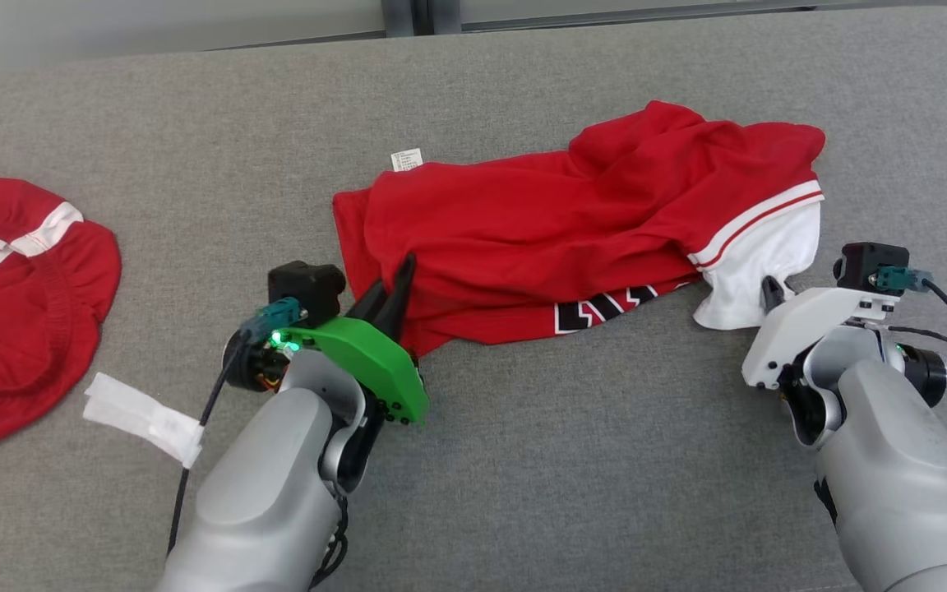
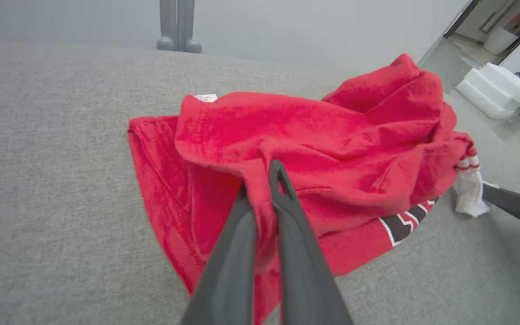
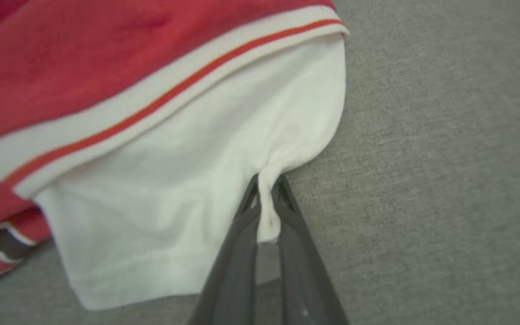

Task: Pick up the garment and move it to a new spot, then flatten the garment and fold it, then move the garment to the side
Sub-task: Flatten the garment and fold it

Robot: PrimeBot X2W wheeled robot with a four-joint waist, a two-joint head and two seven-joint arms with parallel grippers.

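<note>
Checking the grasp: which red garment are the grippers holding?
The middle garment with the white sleeve: left gripper pinches its red edge, right gripper the sleeve. The far-left garment lies untouched.

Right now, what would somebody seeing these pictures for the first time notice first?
A crumpled red garment lies in the middle of the grey surface. The left gripper pinches its red near edge, and the right gripper pinches its white sleeve at the right end. A second red garment sits at the far left.
</note>
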